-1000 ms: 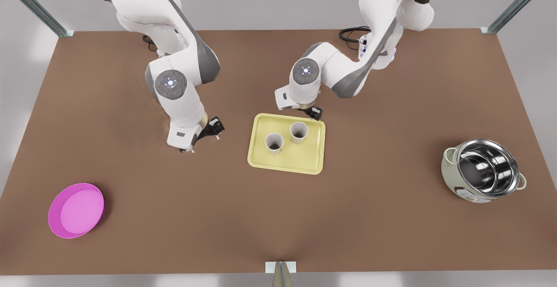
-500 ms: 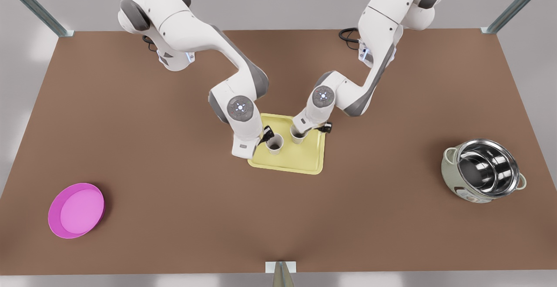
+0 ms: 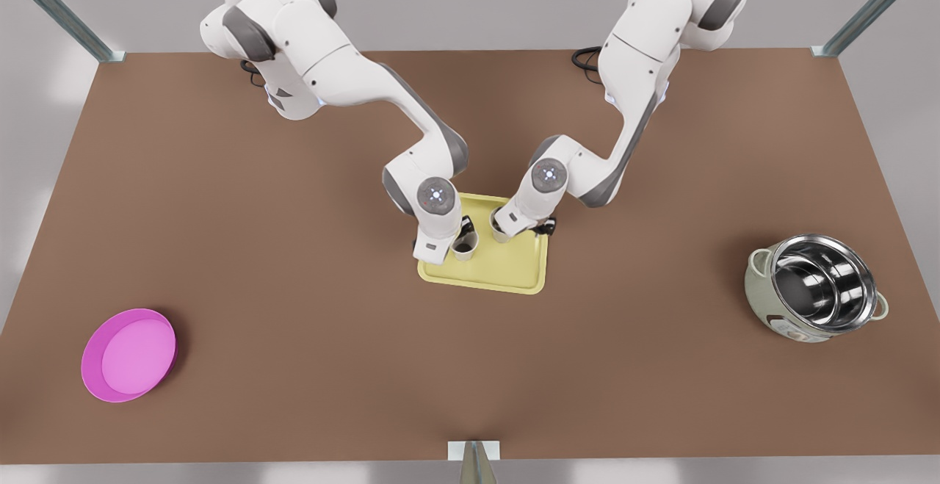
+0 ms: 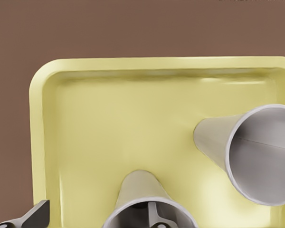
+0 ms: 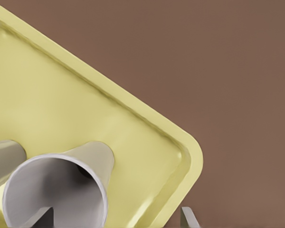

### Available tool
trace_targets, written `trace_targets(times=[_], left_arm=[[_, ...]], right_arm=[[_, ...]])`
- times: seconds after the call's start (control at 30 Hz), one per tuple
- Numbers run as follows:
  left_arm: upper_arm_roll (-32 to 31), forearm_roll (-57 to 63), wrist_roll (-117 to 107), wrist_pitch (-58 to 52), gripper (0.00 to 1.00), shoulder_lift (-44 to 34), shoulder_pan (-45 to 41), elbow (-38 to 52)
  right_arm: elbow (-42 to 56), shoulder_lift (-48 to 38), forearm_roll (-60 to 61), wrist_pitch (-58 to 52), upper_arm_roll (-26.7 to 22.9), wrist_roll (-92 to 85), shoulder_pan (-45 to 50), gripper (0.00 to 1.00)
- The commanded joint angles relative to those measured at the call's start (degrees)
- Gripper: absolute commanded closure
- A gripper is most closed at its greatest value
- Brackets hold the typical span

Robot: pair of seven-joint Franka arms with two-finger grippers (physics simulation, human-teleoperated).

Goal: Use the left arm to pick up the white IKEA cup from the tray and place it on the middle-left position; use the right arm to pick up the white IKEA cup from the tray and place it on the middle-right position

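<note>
A pale yellow tray (image 3: pixel 507 277) lies mid-table with two white cups on it. My left gripper (image 3: pixel 460 236) is low over the cup on the front view's left (image 3: pixel 465 248). The left wrist view has one finger inside that cup (image 4: pixel 147 199) and the other outside, above the tray (image 4: pixel 42 142); the gripper (image 4: pixel 95 219) is open. The second cup (image 4: pixel 261 152) stands beside it. My right gripper (image 3: pixel 525 228) is down at the other cup (image 3: pixel 499 234), which its wrist partly hides. The right gripper (image 5: pixel 116 219) straddles the wall of this cup (image 5: pixel 57 190) and is open.
A round magenta plate (image 3: pixel 130 354) sits at the front view's near left. A steel pot (image 3: pixel 815 297) stands at the far right. Black cables (image 3: pixel 591 58) lie at the back by the right arm's base. Bare brown tabletop flanks the tray.
Both arms have swung in over the tray and come down onto the cups. The left gripper was off the tray to the front view's left a second ago.
</note>
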Motion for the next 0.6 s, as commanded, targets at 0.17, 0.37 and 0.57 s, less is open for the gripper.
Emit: trace_targets(times=[0.17, 0.37, 0.57], left_arm=[[0.0, 0.3, -4.5, 2.7, 0.59, 0.5, -0.3, 1.9], [0.0, 0.3, -6.2, 2.5, 0.74, -0.8, -0.3, 2.0], [17.3, -0.3, 22.5, -7.6, 0.74, -8.0, 0.9, 2.7]], right_arm=[[-0.6, 2.0, 0.1, 4.9, 0.0, 6.0, 1.2, 0.00], [-2.1, 2.1, 0.1, 5.9, 0.0, 6.0, 2.0, 0.06], [-2.1, 2.2, 0.1, 5.5, -0.1, 5.9, 1.9, 0.72]])
